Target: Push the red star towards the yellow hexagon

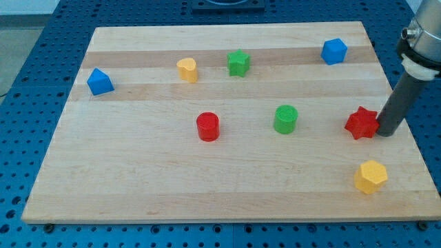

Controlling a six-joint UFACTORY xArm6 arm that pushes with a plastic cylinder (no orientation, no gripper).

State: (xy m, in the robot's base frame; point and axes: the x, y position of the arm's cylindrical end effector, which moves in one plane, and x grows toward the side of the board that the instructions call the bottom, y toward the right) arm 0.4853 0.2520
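Note:
The red star (362, 123) lies on the wooden board at the view's right. The yellow hexagon (371, 176) sits below it, near the board's bottom right corner. My dark rod comes down from the view's upper right, and my tip (385, 133) stands right beside the star's right side, touching or nearly touching it. The tip is above the yellow hexagon and apart from it.
A green cylinder (285, 118) and a red cylinder (207, 127) stand mid-board. A green star (238, 63), a yellow heart-like block (187, 69), a blue block (334, 51) and another blue block (100, 82) lie toward the top. The board's right edge (406, 131) is close to the tip.

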